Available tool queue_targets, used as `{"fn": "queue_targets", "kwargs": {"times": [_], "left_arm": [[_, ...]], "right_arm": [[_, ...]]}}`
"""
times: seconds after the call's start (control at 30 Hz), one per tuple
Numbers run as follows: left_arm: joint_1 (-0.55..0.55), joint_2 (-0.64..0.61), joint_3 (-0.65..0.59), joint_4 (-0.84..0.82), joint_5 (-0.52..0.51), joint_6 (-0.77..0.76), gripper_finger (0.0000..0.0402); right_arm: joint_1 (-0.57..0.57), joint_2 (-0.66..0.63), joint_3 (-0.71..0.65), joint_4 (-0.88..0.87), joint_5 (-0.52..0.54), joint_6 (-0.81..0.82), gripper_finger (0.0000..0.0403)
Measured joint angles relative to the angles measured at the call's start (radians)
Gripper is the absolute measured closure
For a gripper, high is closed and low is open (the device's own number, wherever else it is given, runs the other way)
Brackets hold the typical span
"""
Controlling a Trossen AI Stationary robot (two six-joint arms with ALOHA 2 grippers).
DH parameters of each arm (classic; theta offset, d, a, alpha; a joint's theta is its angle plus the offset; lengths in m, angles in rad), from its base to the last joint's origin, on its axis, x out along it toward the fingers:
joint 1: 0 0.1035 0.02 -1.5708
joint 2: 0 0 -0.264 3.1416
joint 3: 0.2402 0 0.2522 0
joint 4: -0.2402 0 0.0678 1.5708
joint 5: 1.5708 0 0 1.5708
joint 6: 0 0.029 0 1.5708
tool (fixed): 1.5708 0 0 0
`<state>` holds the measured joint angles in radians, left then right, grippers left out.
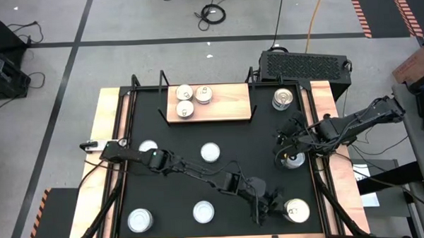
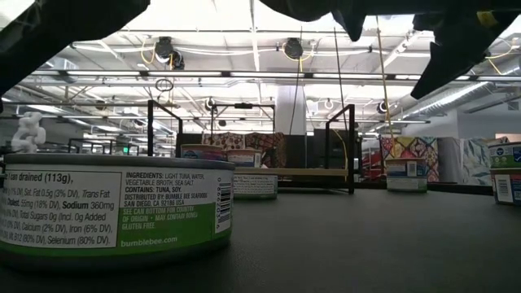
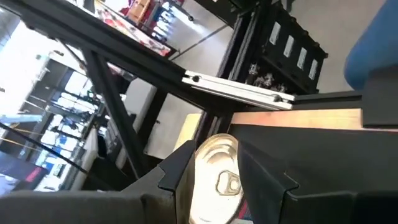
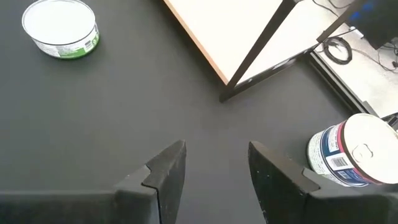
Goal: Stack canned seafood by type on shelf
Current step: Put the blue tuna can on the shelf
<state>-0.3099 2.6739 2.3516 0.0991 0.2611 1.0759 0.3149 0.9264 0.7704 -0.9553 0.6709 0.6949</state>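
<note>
The shelf (image 1: 219, 108) is a light wooden board at the table's far side, with three tins (image 1: 185, 93) on it. Several more tins stand on the black table. My left gripper (image 1: 273, 205) reaches to the near right. Its fingers are open and point at a cream-topped pull-tab tin (image 1: 297, 211). In the left wrist view this tin (image 3: 217, 180) shows through the finger gap. My right gripper (image 1: 286, 139) hangs open above bare table (image 4: 211, 180), beside another tin (image 1: 293, 159). A blue-labelled tin (image 4: 348, 155) stands near the shelf's corner (image 4: 217, 56). My left gripper comes at the pull-tab tin level, from the table's left. Its fingers (image 3: 180, 174) hide the tin's sides, so I cannot tell whether they touch it. The tin stands flat on the table.
Loose tins stand at the left (image 1: 148, 146), the middle (image 1: 210, 152), near left (image 1: 140, 220) and near middle (image 1: 203, 212). A green-labelled tin (image 2: 114, 203) fills the low view's left. One tin (image 1: 283, 99) stands right of the shelf. A black frame rims the table.
</note>
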Motion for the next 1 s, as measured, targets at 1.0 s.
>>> {"fn": "queue_targets", "kwargs": {"times": [1.0], "left_arm": [[-0.005,-0.727,-0.065,-1.430,-0.508,-0.735,0.0297]], "right_arm": [[0.257,0.194,0.167,0.347,-0.779,0.176,0.0234]]}}
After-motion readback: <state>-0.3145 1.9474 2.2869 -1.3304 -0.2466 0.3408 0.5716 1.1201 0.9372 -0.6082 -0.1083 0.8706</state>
